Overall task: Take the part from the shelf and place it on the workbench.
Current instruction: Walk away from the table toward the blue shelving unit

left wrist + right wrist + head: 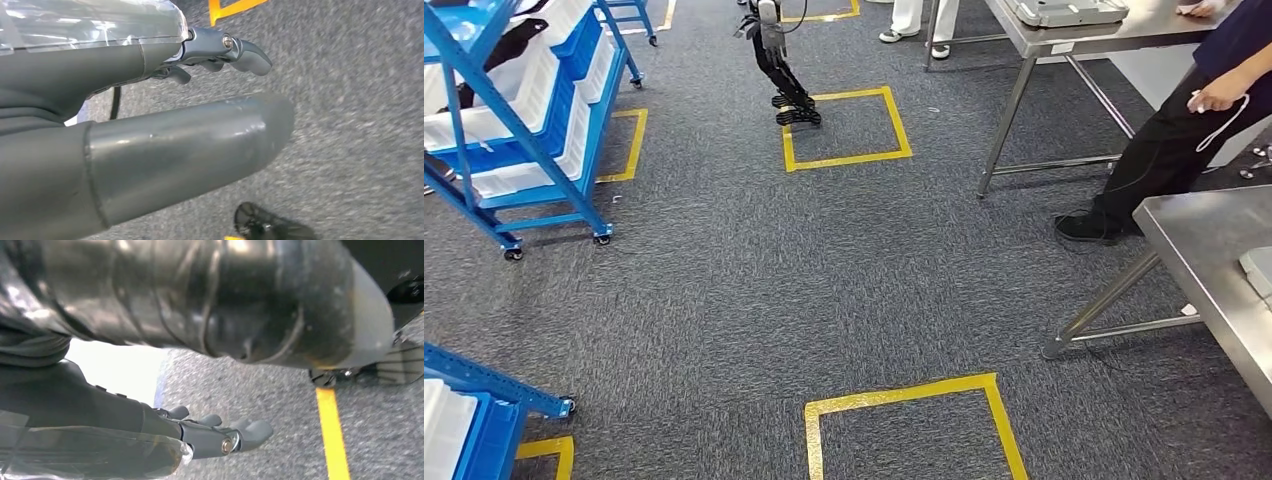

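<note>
The head view shows grey carpet with a yellow tape square [848, 128]; left of it stands the blue shelf [519, 120] with white bins, right of it a steel bench [1074, 35] beside a person [1184, 140]. No part can be identified. The wrist views show the left hand [220, 50] and right hand [215, 432] above carpet, fingers extended, holding nothing.
</note>
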Tool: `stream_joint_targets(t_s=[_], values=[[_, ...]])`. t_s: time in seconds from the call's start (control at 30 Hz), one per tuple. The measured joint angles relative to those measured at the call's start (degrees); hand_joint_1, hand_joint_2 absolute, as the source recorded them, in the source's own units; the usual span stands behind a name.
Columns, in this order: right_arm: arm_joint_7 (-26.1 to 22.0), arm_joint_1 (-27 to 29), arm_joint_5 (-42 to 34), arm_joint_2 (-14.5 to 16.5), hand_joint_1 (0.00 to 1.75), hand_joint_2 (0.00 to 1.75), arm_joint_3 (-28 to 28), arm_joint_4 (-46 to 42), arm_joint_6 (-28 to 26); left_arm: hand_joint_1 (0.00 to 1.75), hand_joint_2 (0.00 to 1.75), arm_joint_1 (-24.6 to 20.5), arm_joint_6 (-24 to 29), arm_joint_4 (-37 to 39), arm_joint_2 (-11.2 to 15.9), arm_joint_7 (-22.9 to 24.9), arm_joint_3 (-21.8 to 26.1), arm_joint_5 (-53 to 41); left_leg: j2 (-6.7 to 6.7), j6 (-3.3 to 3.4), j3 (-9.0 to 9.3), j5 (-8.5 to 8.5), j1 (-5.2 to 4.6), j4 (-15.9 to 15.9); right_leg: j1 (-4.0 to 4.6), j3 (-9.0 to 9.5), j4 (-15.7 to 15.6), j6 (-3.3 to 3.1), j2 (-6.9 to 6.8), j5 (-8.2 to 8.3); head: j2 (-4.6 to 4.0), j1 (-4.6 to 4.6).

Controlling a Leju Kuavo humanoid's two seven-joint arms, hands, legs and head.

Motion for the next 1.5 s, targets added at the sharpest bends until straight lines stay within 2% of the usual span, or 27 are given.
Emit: stream_joint_targets(t_s=[0.07,0.1,0.17,0.2,0.23,0.27,0.33,0.4,0.47,0.5,0.57,0.63,0.7,0.77,0.8,0.87,0.93,1.0,1.07,1.13,1.2,1.23,1.3,1.37,1.4,1.43,1.5], values=[[0.0,0.07,0.01,0.03,0.0,0.0,-0.02,-0.01,-0.04,0.0,0.0,0.05,-0.03,0.0,-0.02,-0.04,0.0,-0.13,2.9,-0.49,-1.43,-1.92,-0.04,3.0,-0.06,0.21,-0.55,-0.84,-1.49,0.27,0.0,-0.05],[0.0,0.21,0.02,0.04,0.0,0.0,-0.03,0.0,-0.05,0.0,0.0,-0.06,-0.03,0.0,-0.03,-0.06,0.0,-0.19,4.68,-0.71,-2.94,-3.73,-0.03,6.29,0.07,0.25,-0.65,-1.12,-2.35,0.28,0.0,-0.07],[0.0,0.41,0.02,0.03,0.0,0.0,-0.05,0.0,-0.08,0.0,0.0,-0.29,-0.02,0.0,-0.01,-0.06,0.0,-0.35,6.18,-1.11,-6.48,-7.06,0.06,13.7,0.31,0.21,-0.67,-1.39,-4.14,0.17,0.0,-0.09],[0.0,0.45,0.02,0.02,0.0,0.0,-0.07,0.0,-0.09,0.0,0.0,-0.27,-0.01,0.0,-0.01,-0.05,0.0,-0.39,6.43,-1.24,-7.41,-7.51,0.11,15.74,0.36,0.22,-0.65,-1.42,-5.01,0.1,0.0,-0.09],[0.0,0.44,0.01,0.02,0.0,0.0,-0.08,-0.01,-0.09,0.0,0.0,-0.19,0.0,0.0,-0.01,-0.05,0.0,-0.4,6.62,-1.28,-7.22,-6.84,0.14,15.56,0.38,0.27,-0.65,-1.4,-5.78,0.03,0.0,-0.09],[0.0,0.42,0.01,0.02,0.0,0.0,-0.08,-0.01,-0.09,0.0,0.0,-0.1,0.01,0.0,-0.01,-0.04,0.0,-0.42,6.97,-1.25,-5.95,-5.29,0.15,13.24,0.38,0.39,-0.64,-1.31,-6.52,-0.07,0.0,-0.09],[-0.01,0.43,-0.01,0.02,0.0,0.0,-0.1,-0.01,-0.09,0.0,0.0,-0.13,0.05,0.0,0.01,-0.04,0.0,-0.47,9.31,-0.88,-1.58,-1.83,-0.13,5.1,0.52,0.77,-0.61,-0.94,-7.91,-0.39,0.0,-0.09],[-0.05,0.44,-0.01,-0.01,0.0,0.0,-0.15,-0.01,-0.09,0.0,0.0,-0.37,0.12,0.0,0.01,-0.05,0.0,-0.51,11.06,-0.27,0.97,-0.5,-0.61,0.12,0.77,1.08,-0.56,-0.38,-9.14,-0.72,0.0,-0.06],[-0.14,0.28,-0.01,-0.04,0.0,0.0,-0.2,-0.01,-0.09,0.0,0.0,-0.29,0.16,0.0,0.05,-0.04,0.0,-0.51,10.2,0.28,0.89,-0.5,-0.87,-0.44,0.86,1.4,-0.72,0.12,-10.25,-0.84,0.0,-0.04],[-0.21,0.19,-0.01,-0.07,0.0,0.0,-0.21,-0.01,-0.09,0.0,0.0,-0.14,0.18,0.0,0.08,-0.01,0.0,-0.51,9.55,0.55,0.96,-0.33,-0.75,-0.71,0.76,1.61,-0.66,0.42,-10.09,-1.02,0.0,-0.04],[-0.34,0.19,-0.01,-0.15,0.0,0.0,-0.24,-0.02,-0.08,0.0,0.0,0.0,0.26,0.0,0.09,0.11,0.01,-0.51,8.23,1.21,1.3,0.1,-0.43,-1.33,0.54,0.99,1.39,0.91,-7.25,-2.72,0.0,-0.04],[-0.43,0.37,0.01,-0.26,0.0,0.0,-0.28,-0.03,-0.05,0.0,0.0,-0.17,0.32,0.0,0.09,0.21,0.02,-0.49,6.93,1.66,1.39,0.35,-0.3,-1.53,0.38,-2.0,7.65,1.0,-3.81,-6.27,0.0,-0.03],[-0.45,0.56,0.04,-0.34,0.0,0.0,-0.32,-0.03,-0.02,0.0,0.0,-0.33,0.39,0.0,0.1,0.25,0.02,-0.44,5.38,1.85,1.32,0.37,-0.42,-1.43,0.35,-5.37,13.96,0.92,-3.0,-8.34,0.0,-0.02],[-0.48,0.67,0.13,-0.46,0.0,0.0,-0.34,-0.03,-0.01,0.0,0.0,-0.3,0.51,0.0,0.1,0.29,0.03,-0.4,3.63,1.83,1.39,0.3,-0.49,-1.2,0.34,-5.65,13.31,0.79,-2.78,-5.96,0.0,-0.03],[-0.51,0.7,0.17,-0.55,0.0,0.0,-0.35,-0.03,-0.01,0.0,0.0,-0.27,0.57,0.0,0.1,0.32,0.03,-0.4,2.75,1.75,1.42,0.21,-0.48,-1.03,0.31,-4.43,10.07,0.65,-2.15,-3.49,0.0,-0.03],[-0.56,0.8,0.24,-0.73,0.0,0.0,-0.38,-0.02,0.01,0.0,0.0,-0.33,0.71,0.0,0.04,0.34,0.06,-0.4,1.2,1.4,1.12,-0.01,-0.47,-0.49,0.19,-1.89,3.51,0.37,0.64,-0.28,0.0,-0.04],[-0.71,0.79,0.36,-0.8,0.0,0.0,-0.39,-0.02,0.04,0.0,0.0,-0.42,0.86,0.0,-0.01,0.35,0.09,-0.4,-0.15,0.74,0.52,-0.01,-0.29,-0.13,0.25,-1.01,0.92,0.16,2.16,0.17,0.0,-0.05],[-0.86,0.59,0.51,-0.8,0.0,0.0,-0.4,-0.03,0.07,0.0,0.0,-0.25,0.97,0.0,-0.01,0.35,0.14,-0.4,-1.21,0.0,0.09,0.1,-0.01,-0.12,0.34,-0.82,0.43,-0.22,0.88,0.37,0.0,-0.05],[-0.95,0.55,0.64,-0.79,0.0,0.0,-0.44,-0.03,0.13,0.0,0.0,-0.05,1.02,0.01,-0.08,0.36,0.21,-0.4,1.05,-0.52,-0.78,-1.05,-0.06,1.6,0.29,-0.4,-0.26,-0.9,-0.65,0.62,0.0,-0.06],[-1.01,0.73,0.81,-0.79,0.0,0.0,-0.48,-0.03,0.2,0.0,0.0,-0.24,1.09,0.02,-0.15,0.37,0.28,-0.4,4.88,-0.99,-3.69,-4.39,-0.1,7.7,0.44,-0.15,-0.65,-1.46,-2.48,0.63,0.0,-0.08],[-1.03,0.85,0.99,-0.79,0.0,0.0,-0.5,-0.03,0.23,0.0,0.0,-0.44,1.16,0.02,-0.14,0.38,0.33,-0.4,6.29,-1.45,-7.08,-7.17,0.07,14.52,0.64,-0.13,-0.65,-1.71,-4.43,0.44,0.0,-0.1],[-1.03,0.86,1.05,-0.79,0.0,0.0,-0.5,-0.03,0.24,0.0,0.0,-0.39,1.19,0.02,-0.14,0.39,0.37,-0.4,6.52,-1.58,-7.61,-7.14,0.13,15.66,0.68,-0.08,-0.64,-1.72,-5.32,0.35,0.0,-0.1],[-1.07,0.8,1.17,-0.79,0.0,0.0,-0.51,-0.03,0.25,0.0,0.0,-0.18,1.27,0.02,-0.14,0.42,0.46,-0.4,7.33,-1.55,-5.14,-4.19,0.17,11.28,0.71,0.2,-0.63,-1.55,-6.88,0.1,0.0,-0.1],[-1.11,0.78,1.25,-0.78,0.0,0.0,-0.51,-0.03,0.28,0.0,0.0,-0.23,1.38,0.02,-0.14,0.42,0.55,-0.38,9.78,-1.05,-0.8,-1.1,-0.16,3.29,0.86,0.64,-0.6,-1.14,-8.28,-0.28,0.0,-0.09],[-1.13,0.77,1.26,-0.77,0.0,0.0,-0.51,-0.03,0.3,0.0,0.0,-0.33,1.43,0.02,-0.14,0.42,0.56,-0.35,10.66,-0.68,0.53,-0.42,-0.41,0.79,0.97,0.83,-0.59,-0.89,-8.88,-0.45,0.0,-0.08],[-1.15,0.72,1.29,-0.77,0.0,0.0,-0.51,-0.03,0.31,0.0,0.0,-0.38,1.5,0.02,-0.14,0.42,0.59,-0.32,11.04,-0.34,1.01,-0.32,-0.65,-0.33,1.07,0.98,-0.59,-0.65,-9.4,-0.59,0.0,-0.07],[-1.2,0.44,1.38,-0.75,0.0,0.0,-0.51,-0.03,0.33,0.0,0.0,-0.24,1.7,0.02,-0.11,0.44,0.71,-0.25,9.79,0.37,1.07,-0.19,-0.75,-0.72,1.11,1.35,-0.74,-0.15,-10.29,-0.77,0.0,-0.05]])
